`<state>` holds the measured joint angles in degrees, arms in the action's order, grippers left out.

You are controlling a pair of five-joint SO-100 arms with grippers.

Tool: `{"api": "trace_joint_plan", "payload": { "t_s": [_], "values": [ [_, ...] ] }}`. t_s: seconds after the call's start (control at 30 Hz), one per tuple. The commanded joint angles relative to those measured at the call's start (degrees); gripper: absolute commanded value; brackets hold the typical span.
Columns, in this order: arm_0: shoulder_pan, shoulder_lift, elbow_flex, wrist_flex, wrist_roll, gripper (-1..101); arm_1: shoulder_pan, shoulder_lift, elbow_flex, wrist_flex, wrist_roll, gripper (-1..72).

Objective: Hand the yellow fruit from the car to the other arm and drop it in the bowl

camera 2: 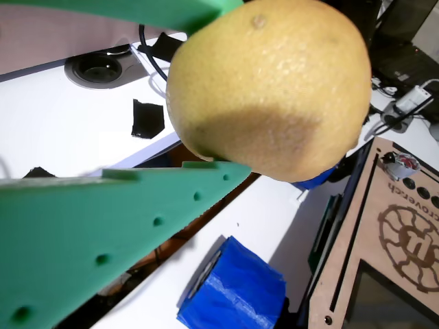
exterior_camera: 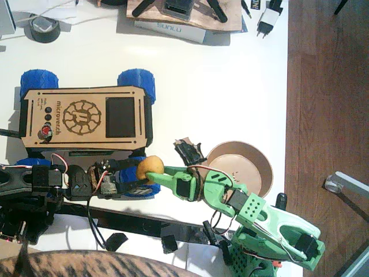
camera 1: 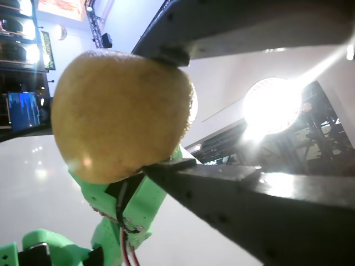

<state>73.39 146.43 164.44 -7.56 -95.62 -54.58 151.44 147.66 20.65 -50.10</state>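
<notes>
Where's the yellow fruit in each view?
Fixed view: yellow fruit lower centre, between both hands, beside the car.
A wrist view: upper left, between black fingers.
A wrist view: top centre, between green fingers.
Shared landmark: the green arm.

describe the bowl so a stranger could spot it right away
Start at the wooden car with blue wheels, then go right past the green arm. The bowl sits behind that arm near the table's right edge: round, shallow, tan-pink, the only dish there.
</notes>
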Motion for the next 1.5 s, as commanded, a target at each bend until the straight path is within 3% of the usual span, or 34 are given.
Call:
{"api": "trace_joint_plan", "payload": {
  "t_s": [0.0, 0.73, 0.97, 1.03, 1.27, 1.47],
  "values": [
    [0.97, 0.7, 1.23, 0.18, -0.88, 0, 18.46, 5.98, 0.09, 0.26, 0.88, 0.0],
    [0.97, 0.7, 1.23, 0.26, -0.88, 1, 17.49, 6.24, 0.88, 1.49, 0.62, 0.0],
    [0.97, 0.7, 1.23, 0.44, -0.35, 45, 17.67, 6.68, 1.93, 1.49, 0.7, 0.0],
    [0.88, 0.88, 1.23, 0.79, -0.35, 51, 17.75, 6.68, 2.02, 1.49, 0.79, 0.0],
    [0.88, 0.88, 1.23, 0.97, -0.26, 56, 18.63, 6.77, 2.46, 1.49, 1.32, 0.0],
    [0.88, 0.88, 1.23, 1.23, -0.26, 56, 21.71, 1.05, -1.05, 0.97, 9.93, 0.0]
  ]
}}
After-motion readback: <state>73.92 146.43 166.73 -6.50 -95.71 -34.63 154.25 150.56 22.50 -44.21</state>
